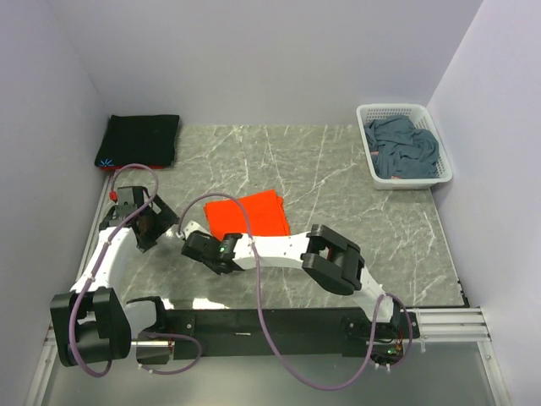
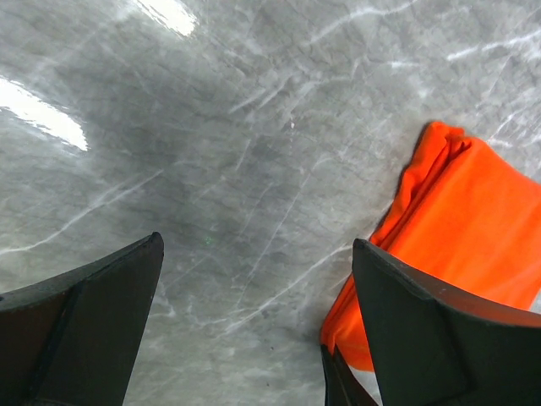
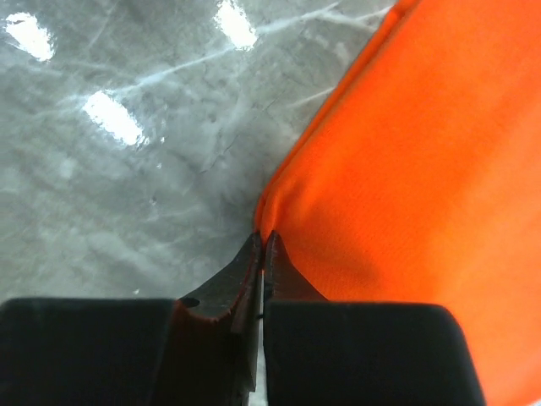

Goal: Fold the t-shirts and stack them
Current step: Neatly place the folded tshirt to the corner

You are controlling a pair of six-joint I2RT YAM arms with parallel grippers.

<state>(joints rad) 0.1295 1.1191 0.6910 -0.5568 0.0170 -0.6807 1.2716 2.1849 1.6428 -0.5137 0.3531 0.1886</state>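
The orange shirt [image 1: 247, 213] is seen lying flat on the table [image 1: 363, 228], folded into a rough rectangle with its long sides running left to right, a little left of the middle. Its cloth is plain, bright and matte, with a soft rolled fold along the left edge.

The right hand [image 3: 262, 243] is placed at the near left corner of this shirt. Its two dark fingers are pressed together with no gap, and the folded edge of the cloth is pinched at their tips, where a small pucker is formed.

The left hand [image 2: 258, 254] is held over bare table just left of the shirt, with its fingers spread wide and nothing between them. In the left wrist view the shirt's edge is partly covered by the right-side finger [image 2: 431, 338]; whether the two touch cannot be told.

The black shirt [image 1: 139, 139] is laid as a neat square in the far left corner, with a tiny light-blue mark [image 1: 104, 161] at its near left corner. The blue-grey shirt [image 1: 406, 148] is bundled loosely and creased inside the basket [image 1: 393, 106], a white plastic lattice tub set at the far right, well apart from both hands.

The table is a glossy grey slab veined with white, and bright lamp reflections are shown on it.
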